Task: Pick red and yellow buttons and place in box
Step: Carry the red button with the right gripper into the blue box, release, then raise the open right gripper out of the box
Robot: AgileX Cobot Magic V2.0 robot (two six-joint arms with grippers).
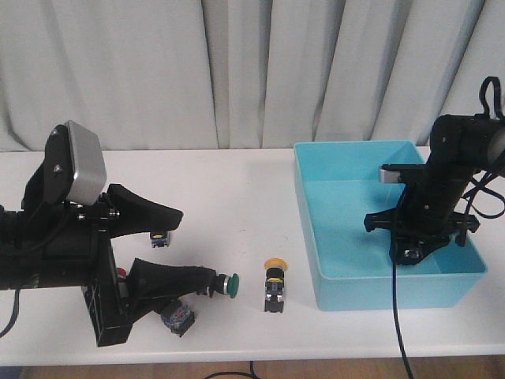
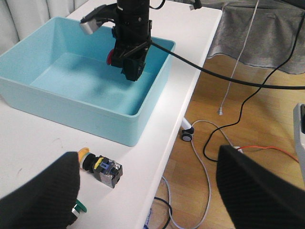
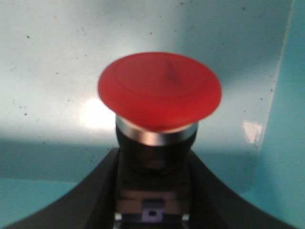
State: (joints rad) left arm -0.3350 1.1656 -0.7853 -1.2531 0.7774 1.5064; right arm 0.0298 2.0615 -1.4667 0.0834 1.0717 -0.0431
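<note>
Right gripper [image 1: 416, 254] is clamped on a red button [image 3: 159, 90] and held inside the box [image 1: 308, 205], above its floor. A yellow button [image 1: 274, 283] is left on the table beside the box. Left gripper [image 1: 197, 249] is held apart.

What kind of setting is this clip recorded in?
Probably a lab or robot test room, not a home or factory: a plain white table backed by pale curtains, loose cables on a wood floor, and a blue box with switches as props.
</note>
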